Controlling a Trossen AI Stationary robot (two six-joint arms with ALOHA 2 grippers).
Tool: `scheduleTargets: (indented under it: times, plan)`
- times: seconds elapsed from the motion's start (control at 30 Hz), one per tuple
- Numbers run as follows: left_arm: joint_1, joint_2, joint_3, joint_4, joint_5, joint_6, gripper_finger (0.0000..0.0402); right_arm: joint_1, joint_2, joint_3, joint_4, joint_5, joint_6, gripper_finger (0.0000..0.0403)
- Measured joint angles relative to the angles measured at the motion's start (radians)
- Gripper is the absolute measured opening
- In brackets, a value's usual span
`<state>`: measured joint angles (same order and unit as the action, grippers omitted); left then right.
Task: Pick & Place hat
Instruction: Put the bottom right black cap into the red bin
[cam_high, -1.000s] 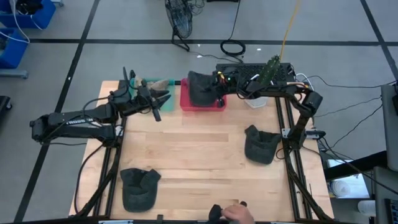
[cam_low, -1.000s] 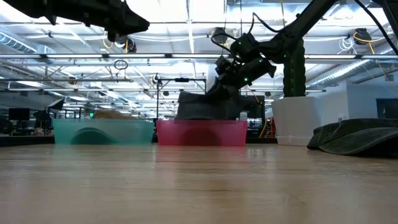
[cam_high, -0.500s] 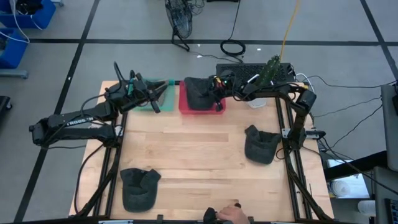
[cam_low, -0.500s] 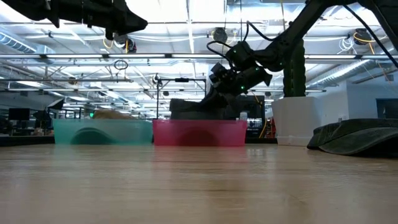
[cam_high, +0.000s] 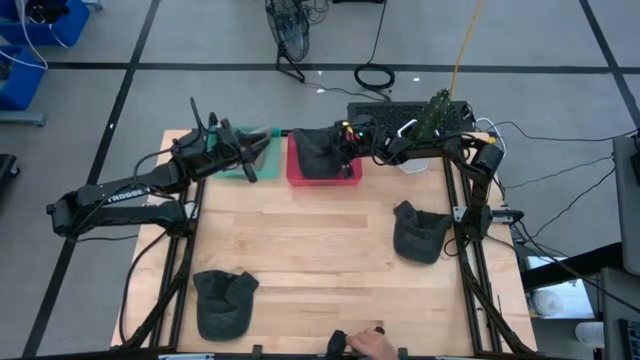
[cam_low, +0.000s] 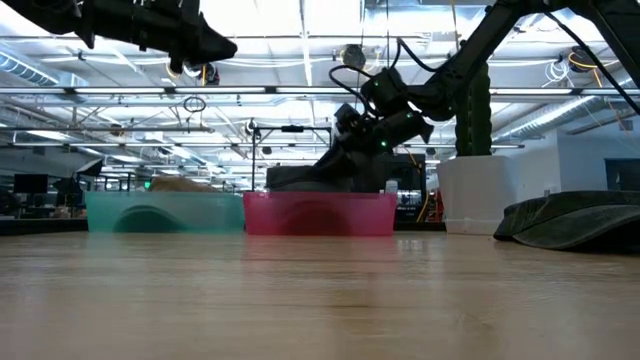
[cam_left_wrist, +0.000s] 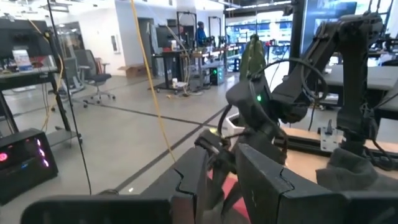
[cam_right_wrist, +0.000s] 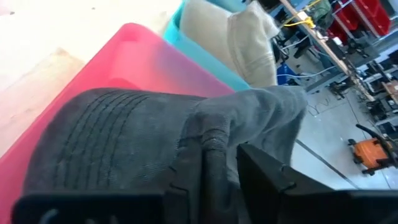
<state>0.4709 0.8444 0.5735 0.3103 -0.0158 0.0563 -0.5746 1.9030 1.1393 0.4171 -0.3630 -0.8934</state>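
Note:
A dark grey hat (cam_high: 318, 150) sits in the red bin (cam_high: 300, 176) at the table's far edge. Its lower part rests in the bin and its top rises above the rim (cam_low: 320, 178). My right gripper (cam_high: 346, 143) is over the bin's right side, opening around the hat's edge. My left gripper (cam_high: 247, 163) hovers over the teal bin (cam_high: 262, 136) beside it, fingers close together (cam_left_wrist: 222, 171) and holding nothing. A beige hat (cam_right_wrist: 249, 43) lies in the teal bin. My right gripper is letting go of a bunched fold of the grey hat's edge (cam_right_wrist: 211, 134) between its two fingers, several layers thick. It comes slanting down from the table's right. The hat's body lies in the red bin below and to the left of the fingers, that edge raised.
Two more dark hats lie on the table, one at the right (cam_high: 420, 232) and one at the near left (cam_high: 222, 302). A white pot with a cactus (cam_low: 475, 195) stands right of the red bin. A person's hand (cam_high: 365, 343) shows at the near edge.
My right gripper has moved down and toward the table's left, lowering the grey hat from standing tall to sunk deeper in the red bin. My left arm has drawn toward the far edge, over the teal bin.

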Motion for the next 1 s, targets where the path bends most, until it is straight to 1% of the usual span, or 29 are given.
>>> scheduleTargets:
  times: [0.13, 0.23, 0.37, 0.53, 0.57, 0.67, 0.77, 0.93, 1.0]
  plan:
    - [0.0, 0.0, 0.0, -0.028, 0.0, -0.016, 0.0093, 0.008, 0.0, 0.0, 0.039, 0.012, 0.066, 0.0124]
    - [0.0, 0.0, 0.0, -0.052, 0.0, -0.027, 0.0093, 0.015, -0.014, -0.001, 0.05, 0.072, 0.133, 0.0141]
    - [-0.002, 0.0, 0.0, -0.077, 0.003, -0.039, 0.0093, 0.021, -0.062, -0.001, 0.045, 0.123, 0.227, 0.0152]
    - [-0.005, 0.0, 0.0, -0.087, 0.019, -0.051, 0.0093, 0.02, -0.14, -0.001, 0.011, 0.123, 0.381, 0.0147]
    - [-0.007, 0.0, 0.0, -0.085, 0.019, -0.054, 0.0093, 0.021, -0.156, -0.001, -0.002, 0.11, 0.417, 0.0145]
    - [-0.015, 0.0, 0.0, -0.078, 0.018, -0.055, 0.0093, 0.028, -0.187, -0.001, -0.029, 0.024, 0.535, 0.0138]
    - [-0.016, 0.0, 0.0, -0.067, 0.019, -0.055, 0.0093, 0.046, -0.189, 0.0, -0.064, -0.033, 0.625, 0.0131]
    - [-0.016, 0.0, 0.0, -0.05, 0.019, -0.054, 0.0093, 0.094, -0.157, -0.043, -0.099, -0.033, 0.646, 0.0117]
    - [-0.016, 0.0, 0.0, -0.047, 0.018, -0.057, 0.0093, 0.112, -0.137, -0.065, -0.095, -0.014, 0.646, 0.011]
